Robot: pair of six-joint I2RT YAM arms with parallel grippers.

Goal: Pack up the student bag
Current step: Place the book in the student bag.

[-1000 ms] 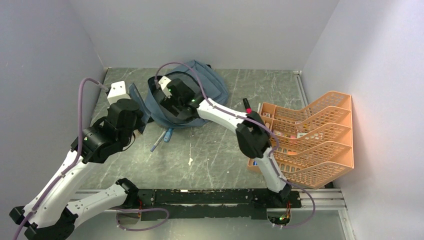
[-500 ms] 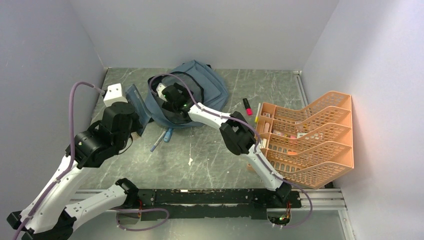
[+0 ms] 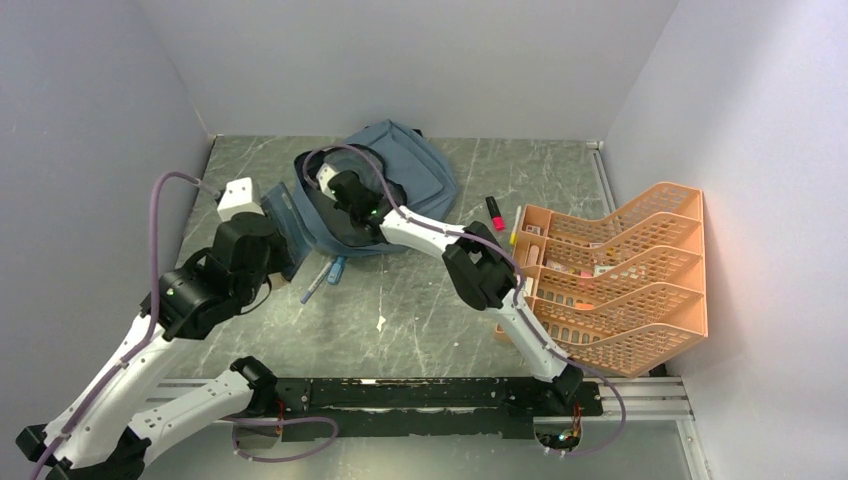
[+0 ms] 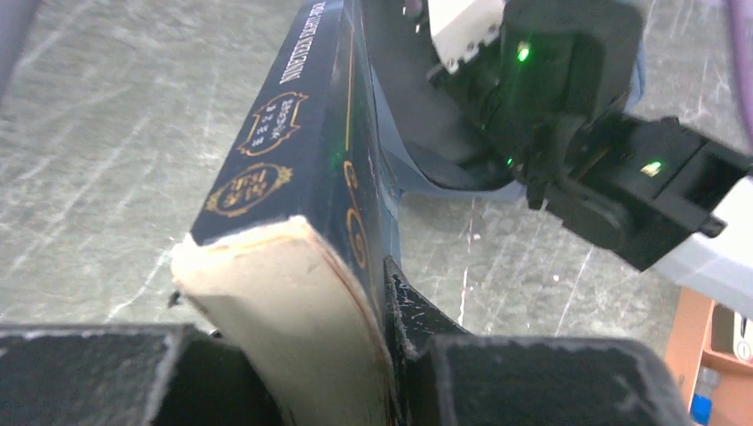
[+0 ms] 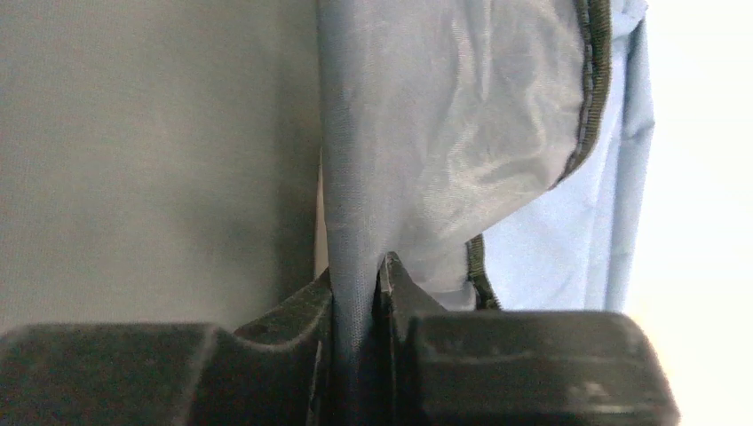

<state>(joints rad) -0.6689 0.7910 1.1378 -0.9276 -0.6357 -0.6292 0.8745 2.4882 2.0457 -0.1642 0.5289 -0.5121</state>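
Right claw [image 5: 358, 277] tight on student bag [image 5: 444, 133] fabric, probably rim

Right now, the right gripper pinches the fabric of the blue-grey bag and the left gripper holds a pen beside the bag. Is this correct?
Not quite. The left gripper holds a dark blue book, not a pen; the left wrist view shows it clamped there. The rest is right: the right gripper pinches the fabric of the student bag.

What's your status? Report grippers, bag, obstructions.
Left gripper shut on navy book, beside student bag opening. Right gripper shut on bag's fabric rim. Blue pen on table near bag, seemingly off path.
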